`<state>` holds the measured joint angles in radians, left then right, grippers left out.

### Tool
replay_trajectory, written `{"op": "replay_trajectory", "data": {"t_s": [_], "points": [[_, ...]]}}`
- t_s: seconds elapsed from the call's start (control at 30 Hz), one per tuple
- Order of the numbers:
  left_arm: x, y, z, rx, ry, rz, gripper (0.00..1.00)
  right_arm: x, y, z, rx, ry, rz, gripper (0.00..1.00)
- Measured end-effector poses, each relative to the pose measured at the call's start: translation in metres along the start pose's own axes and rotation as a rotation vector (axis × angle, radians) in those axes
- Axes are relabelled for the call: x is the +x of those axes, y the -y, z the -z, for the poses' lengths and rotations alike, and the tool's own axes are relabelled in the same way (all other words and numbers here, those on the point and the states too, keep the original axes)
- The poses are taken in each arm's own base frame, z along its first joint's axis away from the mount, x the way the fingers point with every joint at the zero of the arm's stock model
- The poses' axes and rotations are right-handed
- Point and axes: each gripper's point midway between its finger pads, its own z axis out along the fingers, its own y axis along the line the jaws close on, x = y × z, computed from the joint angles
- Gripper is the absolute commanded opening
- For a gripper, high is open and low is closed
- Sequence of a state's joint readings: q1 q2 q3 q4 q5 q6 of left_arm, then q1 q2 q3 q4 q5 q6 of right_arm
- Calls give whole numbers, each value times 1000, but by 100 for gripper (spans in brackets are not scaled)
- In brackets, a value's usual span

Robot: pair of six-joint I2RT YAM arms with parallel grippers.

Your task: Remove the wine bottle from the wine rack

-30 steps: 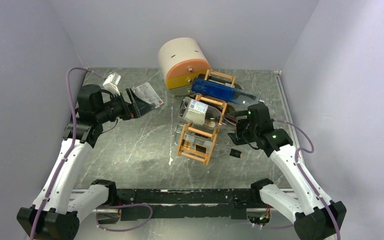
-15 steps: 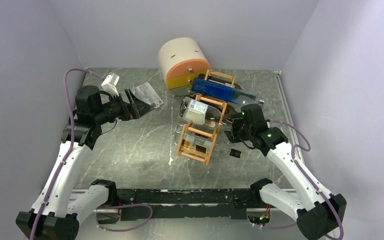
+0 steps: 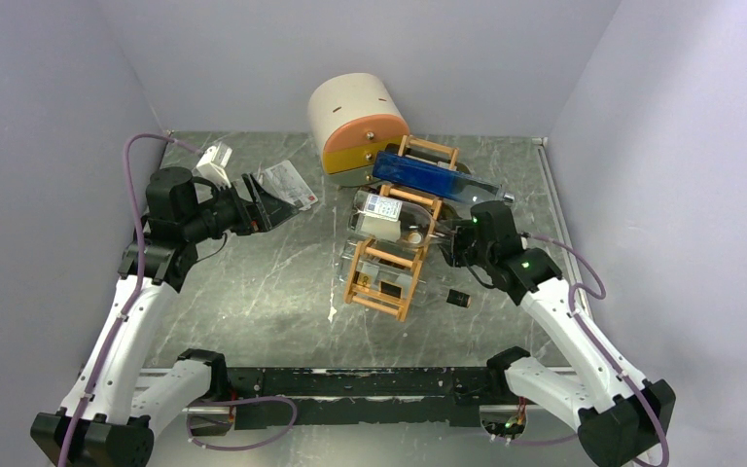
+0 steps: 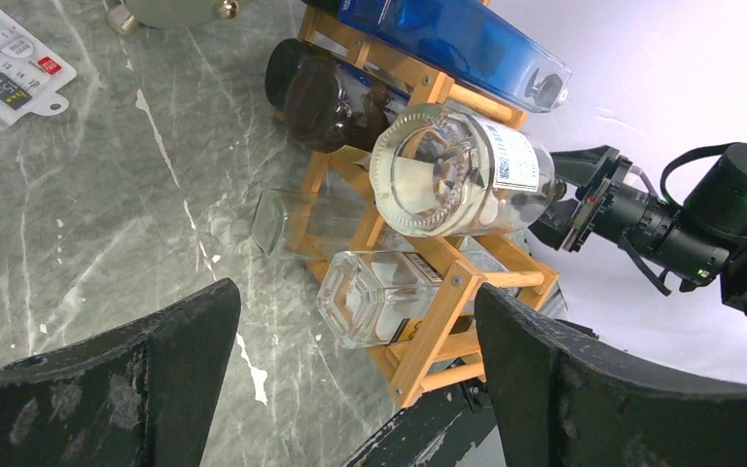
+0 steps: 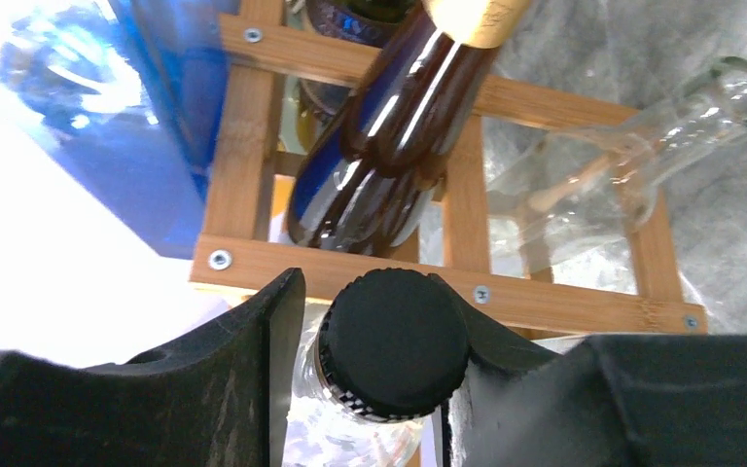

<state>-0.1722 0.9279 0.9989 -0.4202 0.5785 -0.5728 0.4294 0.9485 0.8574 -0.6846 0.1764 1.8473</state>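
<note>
One grey marbled surface [image 3: 253, 282] carries everything; its near edge is hidden behind the arms' mounting rail. One round cream-and-orange drawer box [image 3: 355, 122] sits at the back, just behind the one wine rack [image 4: 438, 326] at centre-right. I count six bottles in the rack: a blue bottle [image 3: 428, 177] on top, the wine bottle [image 4: 457, 170] of clear glass with a white label below it, a dark bottle [image 5: 389, 146] with a gold neck, a second dark one beside it, a square bottle [image 4: 370, 297] lowest, and a clear bottle [image 4: 297, 222] that I can barely make out from above. The wine bottle lies across the rack's rungs, its black cap [image 5: 394, 336] toward the right arm. From overhead the right jaws are hidden under their own wrist; the wrist camera shows them closing on both sides of that cap. The left jaws gape wide with nothing between them, hovering over the surface's left side. One printed packet [image 3: 287, 182], its text too small to read, and one small black piece [image 3: 459, 298] lie loose.
</note>
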Motion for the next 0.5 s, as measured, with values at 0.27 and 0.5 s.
{"op": "replay_trajectory", "data": {"t_s": [0.27, 0.5], "points": [[0, 0, 0, 0, 1, 0, 93, 2, -22, 9, -82, -12, -25, 24], [0, 0, 1, -3, 5, -1, 93, 4, -28, 12, -115, -22, 15, 10]]}}
